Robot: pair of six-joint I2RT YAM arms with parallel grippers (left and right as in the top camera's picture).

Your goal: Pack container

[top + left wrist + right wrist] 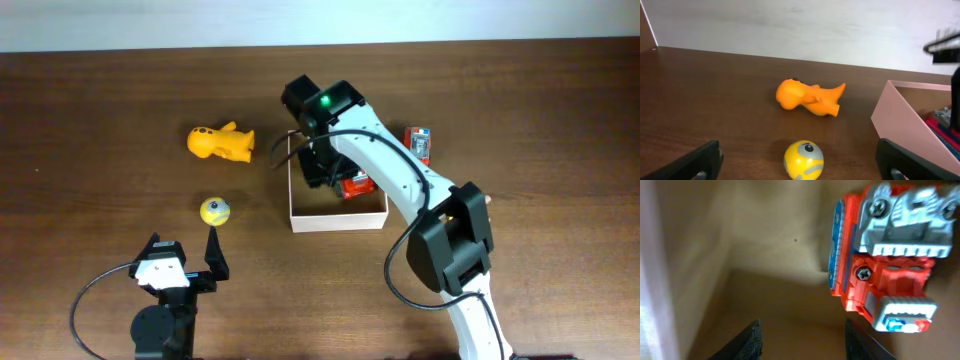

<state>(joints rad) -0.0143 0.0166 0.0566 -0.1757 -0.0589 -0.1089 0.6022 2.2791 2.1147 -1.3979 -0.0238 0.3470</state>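
Container (337,222) interior with red truck (880,255) is shown clearly by right wrist, half-hidden overhead. Right gripper (805,342) fingers are held apart, empty; left gripper (183,255) spread wide.

Overhead downward; left wrist low, level; right wrist inside container (338,221).

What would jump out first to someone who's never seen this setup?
The white right arm reaches over the container, where a red toy truck lies inside. Left of it, on the dark table, sit an orange toy and a yellow ball.
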